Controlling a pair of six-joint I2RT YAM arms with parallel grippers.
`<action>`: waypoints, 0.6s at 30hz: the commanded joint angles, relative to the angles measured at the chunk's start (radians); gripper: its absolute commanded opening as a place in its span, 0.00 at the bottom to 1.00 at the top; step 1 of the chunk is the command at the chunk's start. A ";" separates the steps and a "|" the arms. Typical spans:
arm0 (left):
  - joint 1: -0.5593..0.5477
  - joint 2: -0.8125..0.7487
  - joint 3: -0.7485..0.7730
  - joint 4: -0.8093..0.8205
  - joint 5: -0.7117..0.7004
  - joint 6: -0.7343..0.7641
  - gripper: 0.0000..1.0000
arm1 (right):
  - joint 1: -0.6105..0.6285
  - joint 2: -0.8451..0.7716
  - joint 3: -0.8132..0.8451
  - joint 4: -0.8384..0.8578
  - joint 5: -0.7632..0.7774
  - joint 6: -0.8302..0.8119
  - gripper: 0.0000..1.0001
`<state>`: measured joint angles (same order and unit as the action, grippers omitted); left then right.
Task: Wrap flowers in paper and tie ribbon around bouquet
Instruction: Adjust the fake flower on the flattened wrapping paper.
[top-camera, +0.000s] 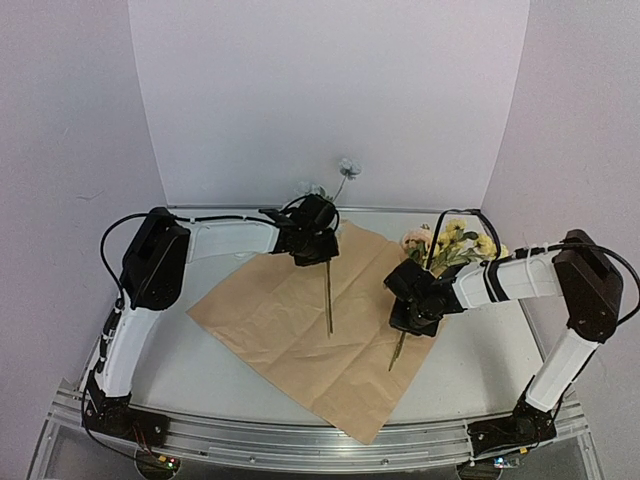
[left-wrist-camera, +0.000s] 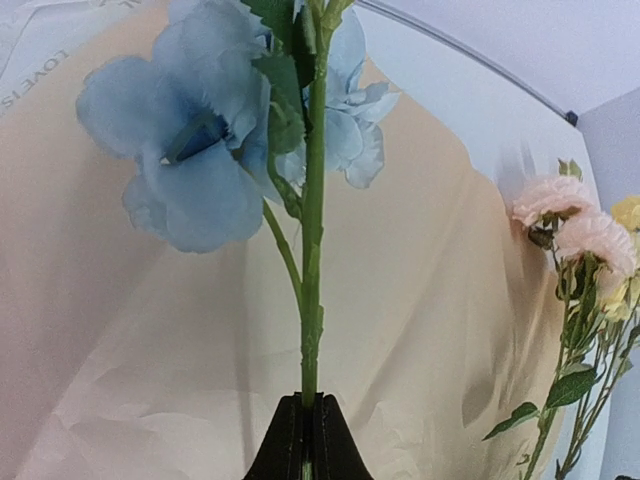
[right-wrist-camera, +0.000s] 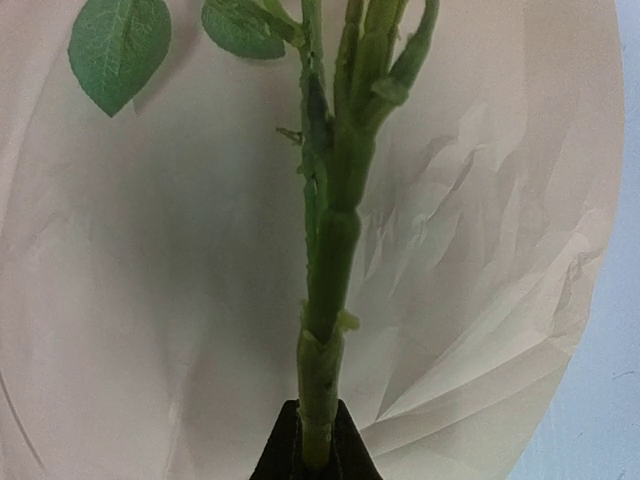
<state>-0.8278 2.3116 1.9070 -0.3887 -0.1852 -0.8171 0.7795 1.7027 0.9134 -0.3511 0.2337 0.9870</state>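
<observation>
The paper (top-camera: 290, 320) lies flat on the table, tan-brown side up. My left gripper (top-camera: 318, 245) hovers over its far corner, shut on the thin green stem (left-wrist-camera: 312, 300) of a pale blue flower (left-wrist-camera: 195, 160); the stem's lower end (top-camera: 328, 295) hangs down over the sheet. My right gripper (top-camera: 412, 300), above the sheet's right corner, is shut on the thick stem (right-wrist-camera: 335, 250) of the yellow and pink flowers (top-camera: 462, 240). A strip of lettered cream ribbon (left-wrist-camera: 35, 75) shows in a corner of the left wrist view. No wrapped bouquet is in view.
A white backdrop (top-camera: 330, 100) stands close behind the table. The table's raised metal rail (top-camera: 300, 440) runs along the near edge between the two arm bases. Pink blooms (left-wrist-camera: 575, 220) of the right-hand bunch show at the right of the left wrist view.
</observation>
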 joint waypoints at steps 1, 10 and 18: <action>0.022 -0.100 -0.084 0.069 -0.075 -0.135 0.00 | 0.000 -0.010 -0.013 0.023 0.012 0.050 0.00; 0.045 -0.035 -0.117 0.056 -0.013 -0.221 0.00 | 0.013 -0.056 -0.010 0.021 0.032 0.059 0.00; 0.038 0.007 -0.117 0.060 0.026 -0.117 0.00 | 0.017 -0.131 0.134 -0.077 0.069 -0.091 0.00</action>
<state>-0.7809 2.2960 1.7714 -0.3563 -0.1817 -0.9920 0.7874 1.6466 0.9330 -0.3893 0.2264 0.9929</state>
